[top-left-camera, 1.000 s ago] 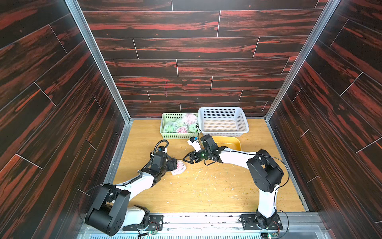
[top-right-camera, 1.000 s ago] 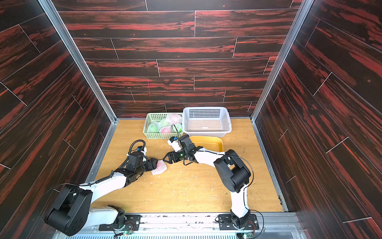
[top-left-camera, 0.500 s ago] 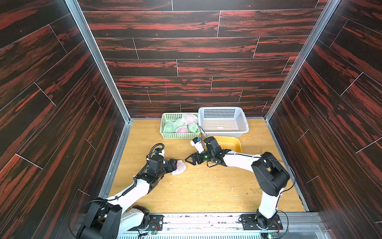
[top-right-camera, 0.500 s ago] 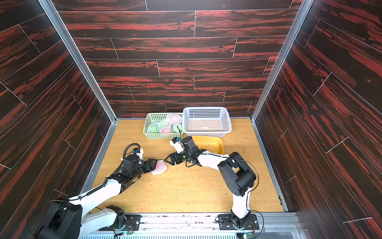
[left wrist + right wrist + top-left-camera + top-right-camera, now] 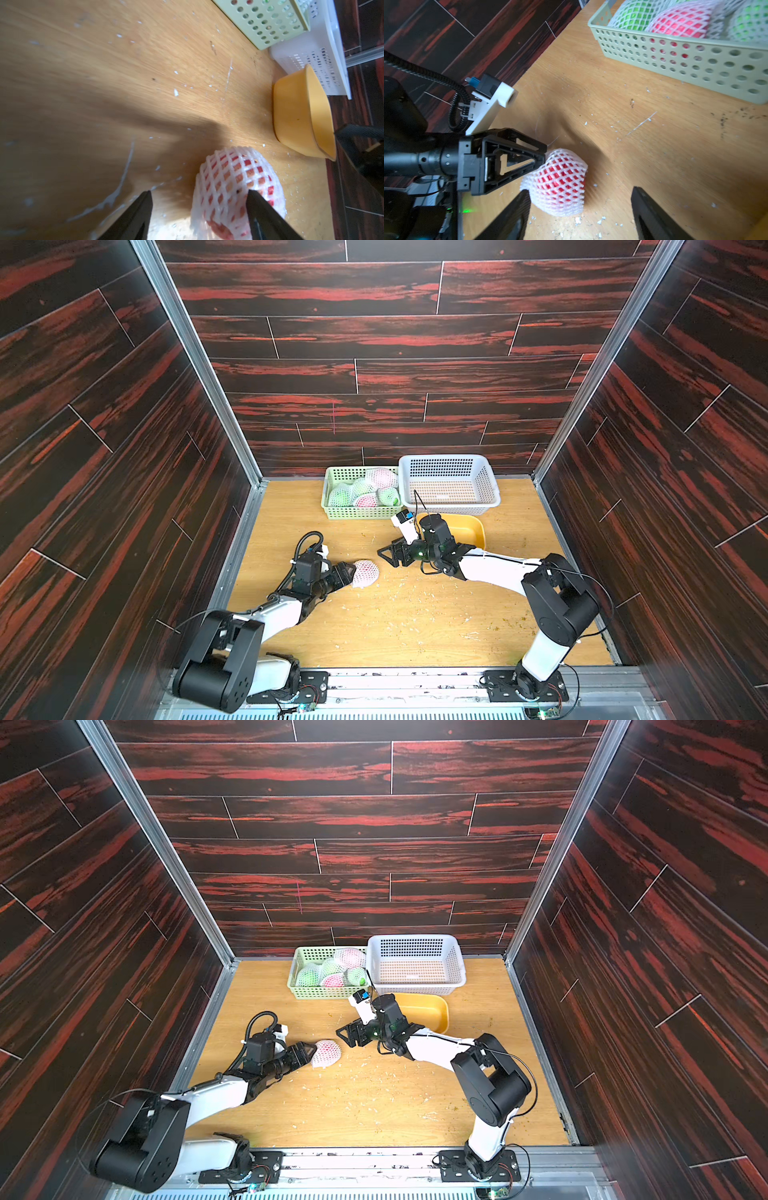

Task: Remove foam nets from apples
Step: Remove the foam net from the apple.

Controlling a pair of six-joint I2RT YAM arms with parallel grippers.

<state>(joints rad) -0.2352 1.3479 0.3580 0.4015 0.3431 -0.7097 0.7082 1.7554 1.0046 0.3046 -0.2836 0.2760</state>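
Lying just right of the spread left gripper [image 5: 352,571], the white-foam-netted red apple [image 5: 366,573] sits farther from the spread right gripper [image 5: 384,558].

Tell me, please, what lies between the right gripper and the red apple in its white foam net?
Nothing but bare wooden tabletop flecked with white crumbs separates the right gripper from the netted red apple, as both top views show.
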